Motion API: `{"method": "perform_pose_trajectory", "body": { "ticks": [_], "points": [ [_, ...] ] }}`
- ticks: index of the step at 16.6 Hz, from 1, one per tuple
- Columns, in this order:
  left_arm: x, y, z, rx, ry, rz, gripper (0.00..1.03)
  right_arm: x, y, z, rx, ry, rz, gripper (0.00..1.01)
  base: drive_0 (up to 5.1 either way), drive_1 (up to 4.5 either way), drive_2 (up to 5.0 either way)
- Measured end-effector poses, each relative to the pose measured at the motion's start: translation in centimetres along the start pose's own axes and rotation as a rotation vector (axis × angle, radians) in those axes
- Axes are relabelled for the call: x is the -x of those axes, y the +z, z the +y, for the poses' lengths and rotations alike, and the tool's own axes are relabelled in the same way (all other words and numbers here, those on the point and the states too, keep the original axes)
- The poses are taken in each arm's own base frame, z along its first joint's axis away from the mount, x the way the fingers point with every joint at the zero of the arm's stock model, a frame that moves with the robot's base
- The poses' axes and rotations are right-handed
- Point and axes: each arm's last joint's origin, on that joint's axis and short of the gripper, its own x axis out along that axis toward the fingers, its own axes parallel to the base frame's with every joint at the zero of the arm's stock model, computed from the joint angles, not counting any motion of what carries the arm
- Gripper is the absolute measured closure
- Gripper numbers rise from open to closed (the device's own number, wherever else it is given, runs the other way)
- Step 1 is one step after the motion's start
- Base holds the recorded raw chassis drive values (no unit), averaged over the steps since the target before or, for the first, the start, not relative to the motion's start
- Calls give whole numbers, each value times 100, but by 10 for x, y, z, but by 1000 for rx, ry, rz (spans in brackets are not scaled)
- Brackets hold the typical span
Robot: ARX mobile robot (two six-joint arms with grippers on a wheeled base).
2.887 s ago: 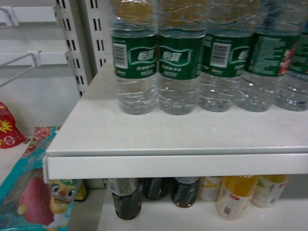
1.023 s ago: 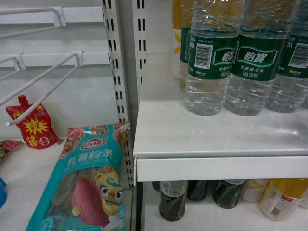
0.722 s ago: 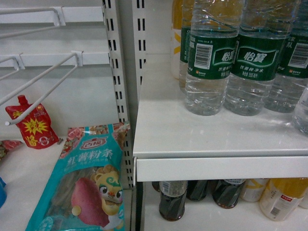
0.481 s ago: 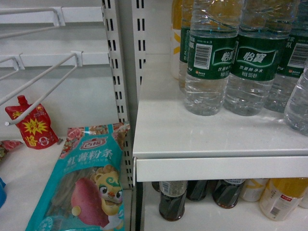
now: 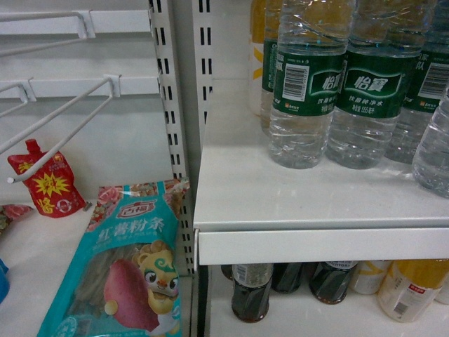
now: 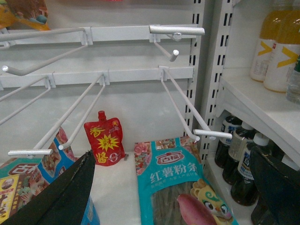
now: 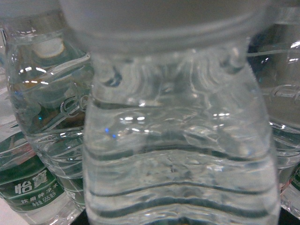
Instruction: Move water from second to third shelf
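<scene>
A: Since half a second ago, one water bottle at the head view's right edge has slid a touch further onto the white shelf, just right of the standing green-labelled row.

B: And the pincers?

A: Right wrist view is filled by that clear ribbed bottle, right up against the lens; the right pincer itself barely shows, so its grip cannot be told. Left pincer hangs wide, holding nothing, before the teal snack bag.

B: Below the shelf?

A: Dark bottles.
</scene>
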Motion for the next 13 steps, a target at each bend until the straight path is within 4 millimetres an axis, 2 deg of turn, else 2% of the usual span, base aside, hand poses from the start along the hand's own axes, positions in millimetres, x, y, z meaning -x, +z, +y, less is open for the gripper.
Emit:
{"method": "perform_pose_trajectory", "body": {
  "ticks": [3, 5, 6, 9, 13],
  "points": [
    [0, 0, 0, 0, 0, 0, 5, -1, -1, 0, -5, 11, 6, 23, 0, 0, 0],
    [0, 0, 0, 0, 0, 0, 5, 0, -2, 0, -5, 14, 9, 6, 0, 0, 0],
    [0, 0, 0, 0, 0, 0, 5, 5, -5, -1, 31, 6, 17, 3, 0, 0, 0],
    [0, 0, 0, 0, 0, 0, 5, 13, 5, 0, 82, -3, -18, 3, 0, 0, 0],
    [0, 0, 0, 0, 0, 0, 5, 23, 4, -1, 117, -19, 0, 3, 0, 0, 0]
  ]
}}
